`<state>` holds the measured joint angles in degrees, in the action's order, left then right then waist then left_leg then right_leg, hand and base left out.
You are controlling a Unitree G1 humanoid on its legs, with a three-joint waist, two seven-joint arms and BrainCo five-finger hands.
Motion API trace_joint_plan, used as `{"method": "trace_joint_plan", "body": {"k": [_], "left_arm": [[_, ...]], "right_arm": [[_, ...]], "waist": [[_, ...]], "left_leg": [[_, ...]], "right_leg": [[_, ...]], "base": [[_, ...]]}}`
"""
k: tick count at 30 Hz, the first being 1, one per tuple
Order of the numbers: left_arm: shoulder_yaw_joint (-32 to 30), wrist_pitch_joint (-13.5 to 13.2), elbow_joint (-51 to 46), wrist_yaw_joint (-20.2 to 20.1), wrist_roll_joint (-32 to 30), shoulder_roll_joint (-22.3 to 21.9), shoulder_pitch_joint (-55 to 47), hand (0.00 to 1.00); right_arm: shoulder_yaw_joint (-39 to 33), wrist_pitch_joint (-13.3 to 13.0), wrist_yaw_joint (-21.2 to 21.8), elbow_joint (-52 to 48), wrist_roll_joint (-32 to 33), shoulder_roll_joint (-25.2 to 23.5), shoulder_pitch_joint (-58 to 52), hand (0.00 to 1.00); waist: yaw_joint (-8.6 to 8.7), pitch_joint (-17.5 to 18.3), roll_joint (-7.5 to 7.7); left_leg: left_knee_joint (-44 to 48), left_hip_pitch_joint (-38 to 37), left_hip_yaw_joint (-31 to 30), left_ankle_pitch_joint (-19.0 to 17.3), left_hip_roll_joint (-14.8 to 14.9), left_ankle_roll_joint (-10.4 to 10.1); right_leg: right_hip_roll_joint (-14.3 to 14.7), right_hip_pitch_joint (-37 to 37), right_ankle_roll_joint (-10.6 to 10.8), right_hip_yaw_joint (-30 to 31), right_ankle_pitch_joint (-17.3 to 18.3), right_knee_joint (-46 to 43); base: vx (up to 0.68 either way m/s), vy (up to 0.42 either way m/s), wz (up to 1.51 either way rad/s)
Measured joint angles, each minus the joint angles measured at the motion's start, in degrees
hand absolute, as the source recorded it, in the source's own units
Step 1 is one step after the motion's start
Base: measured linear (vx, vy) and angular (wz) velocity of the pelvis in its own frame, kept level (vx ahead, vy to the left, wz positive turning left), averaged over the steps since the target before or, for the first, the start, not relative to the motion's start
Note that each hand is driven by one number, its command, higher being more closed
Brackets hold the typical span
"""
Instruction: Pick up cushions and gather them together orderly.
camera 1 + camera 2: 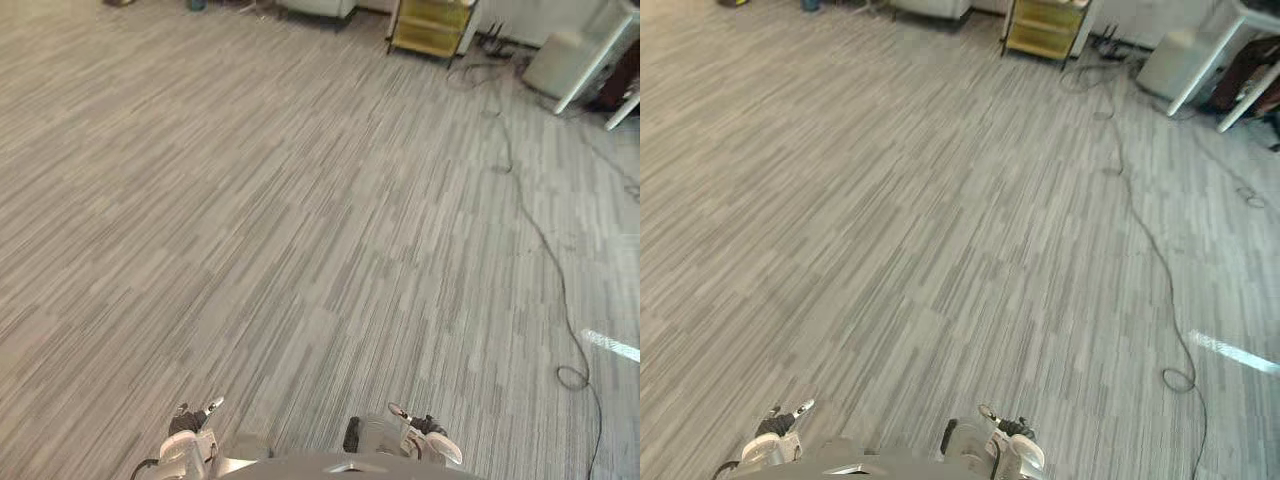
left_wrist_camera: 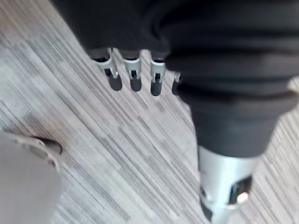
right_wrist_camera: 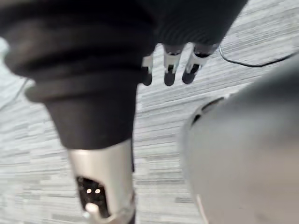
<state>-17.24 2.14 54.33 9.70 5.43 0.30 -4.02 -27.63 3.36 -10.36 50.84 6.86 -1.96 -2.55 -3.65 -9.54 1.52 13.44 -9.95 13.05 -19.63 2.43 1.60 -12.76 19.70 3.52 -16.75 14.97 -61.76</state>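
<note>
My left hand [image 2: 133, 77] hangs over the grey striped carpet [image 2: 117, 154], its fingers straight and relaxed and nothing in them. My right hand [image 3: 169, 70] hangs the same way above the carpet [image 3: 154, 121], fingers straight, thumb apart, holding nothing. Both hands stay low at my sides, near the bottom edge of the eye views.
Grey striped carpet [image 1: 280, 220] stretches ahead. At the far end stand a yellow shelf cart [image 1: 432, 25], a pale seat [image 1: 315, 8] and a white box by white table legs [image 1: 560, 60]. A thin dark cable [image 1: 540, 240] runs along the floor on the right.
</note>
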Motion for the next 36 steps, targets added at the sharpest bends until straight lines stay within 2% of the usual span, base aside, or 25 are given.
{"method": "trace_joint_plan", "body": {"k": [3,4,5,6,7,9,11,12,14,15,16,17,18,19,21,23,24,26,27,28,31,32,34,35,36], "left_arm": [[1.56,0.05,1.24,-0.06,0.00,0.07,0.60,0.00],[1.66,0.05,1.66,-0.07,0.00,0.05,0.68,0.00],[1.53,0.04,1.77,-0.11,-0.03,0.69,0.36,0.00],[1.31,0.03,2.31,-0.10,-0.05,0.66,0.53,0.00],[1.27,0.07,3.02,-0.34,-0.11,-0.31,1.42,0.00],[0.98,-0.42,2.77,-0.60,-1.14,-1.39,1.57,0.00],[-0.11,-0.53,3.28,-0.60,-1.21,-2.17,1.21,0.00],[-1.10,-0.75,3.15,-0.67,-1.30,-2.17,0.55,0.00],[-1.87,-0.66,3.34,-1.25,-1.14,-2.75,-0.09,0.00],[-2.09,-0.53,2.51,-1.36,-1.26,-3.26,0.00,0.00],[-2.24,-0.50,2.32,-1.38,-1.24,-3.30,0.05,0.00],[-2.43,-0.43,2.07,-1.37,-1.23,-3.35,0.09,0.00],[-2.36,-0.13,1.91,-1.38,-1.24,-3.38,0.02,0.00],[-2.42,-0.04,1.06,-1.44,-1.22,-3.34,0.04,0.00],[-1.83,-0.03,-0.32,-1.42,-1.22,-3.21,0.00,0.00],[-0.54,-0.11,-1.77,-1.44,-1.19,-2.91,-0.02,0.00],[-0.27,-0.25,-2.28,-1.47,-1.17,-2.79,0.11,0.00],[-0.41,-0.27,-3.17,-1.41,-1.19,-3.12,0.05,0.00],[-0.69,-0.39,-3.55,-1.48,-1.13,-3.35,0.05,0.00],[-0.50,-0.55,-3.71,-1.38,-1.28,-3.09,0.01,0.00],[-1.48,-0.63,-3.75,-1.43,-1.20,-2.34,0.57,0.00],[-3.20,-1.04,-4.43,-1.53,-1.08,-1.74,0.66,0.00],[-2.47,-1.00,-3.11,-1.40,-0.94,-0.89,-0.70,0.00],[-1.48,-0.83,-1.77,-1.42,-1.07,0.80,-0.50,0.00],[-0.32,-0.64,-1.04,-1.35,-1.11,1.64,-0.29,0.00]], "right_arm": [[-0.62,-0.41,0.00,1.27,0.13,0.51,0.83,0.00],[-0.62,-0.55,0.01,1.89,0.09,0.67,1.08,0.00],[-0.77,-0.60,0.06,2.60,0.27,0.53,0.78,0.00],[-0.96,-0.66,0.15,3.07,0.48,0.50,0.88,0.00],[-1.85,-0.67,0.15,3.82,0.45,1.45,2.46,0.00],[-3.27,-0.47,0.35,4.50,0.42,1.55,3.83,0.00],[-3.76,-0.61,0.32,3.39,0.24,2.01,3.32,0.00],[-3.13,-0.34,0.62,3.69,0.18,1.16,2.35,0.00],[-4.44,-0.48,0.45,4.01,-0.05,0.86,2.09,0.00],[-4.27,-0.39,0.39,3.38,-0.33,0.97,1.37,0.00],[-4.10,-0.40,0.34,2.83,-0.32,0.98,1.00,0.00],[-3.82,-0.41,0.23,1.72,-0.29,1.05,0.34,0.00],[-2.72,-0.42,0.08,1.61,-0.24,1.59,-0.14,0.00],[-1.85,-0.36,-0.05,1.80,-0.20,1.92,0.01,0.00],[-1.56,-0.22,-0.13,2.28,0.17,1.85,-0.19,0.00],[-1.71,0.34,-0.17,3.38,0.63,2.16,0.04,0.00],[-1.97,0.63,-0.25,4.18,0.63,2.27,0.44,0.00],[-2.19,0.74,-0.26,4.10,0.65,2.11,0.20,0.00],[-2.13,0.73,-0.28,4.07,0.61,1.84,-0.19,0.00],[-1.77,0.78,-0.27,4.16,0.62,1.25,-0.31,0.00],[-1.96,0.83,-0.19,4.18,0.56,-0.08,1.15,0.00],[-1.99,0.76,-0.18,4.03,0.51,-1.30,2.02,0.00],[-1.79,0.49,-0.04,4.50,0.40,-1.61,0.19,0.00],[-1.62,0.63,0.18,4.86,0.02,-1.78,0.00,0.00],[-1.64,0.64,0.20,4.95,0.00,-1.72,0.03,0.00]], "waist": [[1.77,-0.19,-0.36],[1.89,-0.27,-0.11],[2.01,-0.48,1.06],[2.18,-0.63,0.95],[1.58,-1.12,-0.99],[2.16,-2.45,-1.33],[2.53,-1.48,-2.01],[2.66,-0.50,-1.70],[2.73,0.78,-3.59],[2.61,0.81,-4.25],[2.60,0.67,-4.69],[2.46,0.50,-5.48],[2.15,0.18,-5.78],[1.73,-0.20,-6.25],[0.75,-0.45,-5.39],[0.08,-0.41,-5.16],[-0.38,-0.43,-4.92],[-1.04,-0.50,-4.69],[-1.64,-0.41,-4.18],[-2.47,0.76,-2.22],[-1.47,0.61,-1.24],[-3.09,0.06,-0.04],[-3.65,3.37,0.55],[-3.37,4.41,2.72],[-3.15,4.39,3.13]], "left_leg": [[-3.17,-4.34,-0.07,0.54,3.87,-0.92],[-3.74,-5.81,-0.59,0.60,4.54,-1.03],[-4.13,-7.79,-1.67,0.58,4.04,-1.23],[-4.28,-9.09,-2.65,0.34,4.48,-2.00],[-4.84,-9.20,-4.77,0.95,4.40,-3.04],[-7.67,-9.25,-9.69,5.13,0.75,-3.49],[-5.65,-10.05,-10.05,6.27,1.37,-3.37],[-3.36,-10.16,-11.20,5.72,2.05,-3.27],[6.25,-6.09,-12.88,6.10,5.28,-4.07],[16.81,-1.29,-14.16,8.23,6.75,-7.35],[21.21,0.64,-15.06,10.11,7.24,-8.76],[30.57,4.51,-16.28,16.72,8.10,-11.88],[40.71,8.91,-15.22,20.55,9.75,-11.78],[47.41,12.42,-12.25,17.17,10.95,-9.73],[49.97,17.52,-7.83,11.35,10.87,-6.87],[43.84,23.41,-4.41,6.92,9.90,-5.60],[33.40,25.97,-2.38,5.52,8.66,-4.75],[14.44,27.14,-0.91,7.90,6.06,-4.57],[7.97,27.79,-1.14,14.64,4.31,-4.04],[7.37,27.80,-0.43,18.31,1.66,-1.20],[13.91,28.89,1.08,15.17,1.87,1.42],[20.99,30.62,2.73,12.87,2.38,2.41],[15.31,28.50,1.65,10.22,1.85,2.32],[15.20,26.62,2.60,7.46,-0.65,2.64],[14.78,25.26,2.86,6.15,-1.55,2.54]], "right_leg": [[1.81,3.94,-2.45,-5.44,0.96,15.66],[3.62,4.71,-2.11,-5.17,-2.80,26.36],[4.87,2.75,-2.53,-2.69,-13.99,41.03],[5.96,0.67,-5.96,-2.97,-19.38,43.07],[7.03,0.22,-4.42,-2.94,-18.65,42.46],[5.21,1.76,-4.53,-0.60,-15.54,34.42],[5.24,3.66,-3.78,1.48,-10.44,29.64],[5.91,1.40,-4.09,0.87,-9.16,32.98],[8.84,-2.01,-4.47,-1.63,-7.84,35.99],[10.17,-4.30,-4.98,-2.91,-7.20,37.59],[10.85,-5.48,-5.33,-3.11,-6.91,38.29],[12.06,-8.22,-5.94,-3.02,-6.25,39.86],[13.72,-11.94,-7.05,-2.52,-5.32,42.33],[14.77,-16.04,-7.36,-1.03,-4.74,44.72],[14.62,-21.77,-7.07,0.77,-4.46,48.86],[13.67,-26.09,-6.31,1.99,-4.29,52.53],[12.31,-27.90,-4.70,2.63,-4.10,53.68],[10.35,-30.67,-2.50,3.83,-2.82,55.49],[8.86,-32.63,-1.17,4.45,-1.73,56.69],[7.30,-33.64,-1.63,6.50,-0.53,58.34],[5.82,-35.48,-1.76,9.25,-5.06,59.53],[4.82,-36.95,-0.83,12.14,-7.77,58.33],[4.32,-35.03,2.60,12.96,-6.25,50.22],[1.35,-30.49,4.58,14.45,-5.22,38.73],[0.46,-27.04,6.87,16.20,-7.10,30.61]], "base": [[0.38,-0.181,-0.01],[0.62,-0.340,-0.03],[0.65,-0.348,0.07],[0.62,-0.316,-0.09],[0.34,-0.166,-0.20],[0.28,-0.150,-0.14],[0.26,-0.136,0.17],[0.29,-0.142,0.27],[0.40,-0.177,0.30],[0.47,-0.190,0.20],[0.41,-0.137,0.05],[0.43,-0.063,-0.14],[0.51,-0.044,-0.31],[0.42,-0.029,-0.34],[0.37,0.002,-0.36],[0.40,0.063,-0.41],[0.43,0.148,-0.47],[0.46,0.212,-0.36],[0.65,0.318,-0.28],[0.70,0.308,-0.20],[0.50,0.210,-0.04],[0.52,0.277,-0.28],[0.43,0.243,-0.27],[0.43,0.221,-0.01],[0.54,0.253,0.11]]}}
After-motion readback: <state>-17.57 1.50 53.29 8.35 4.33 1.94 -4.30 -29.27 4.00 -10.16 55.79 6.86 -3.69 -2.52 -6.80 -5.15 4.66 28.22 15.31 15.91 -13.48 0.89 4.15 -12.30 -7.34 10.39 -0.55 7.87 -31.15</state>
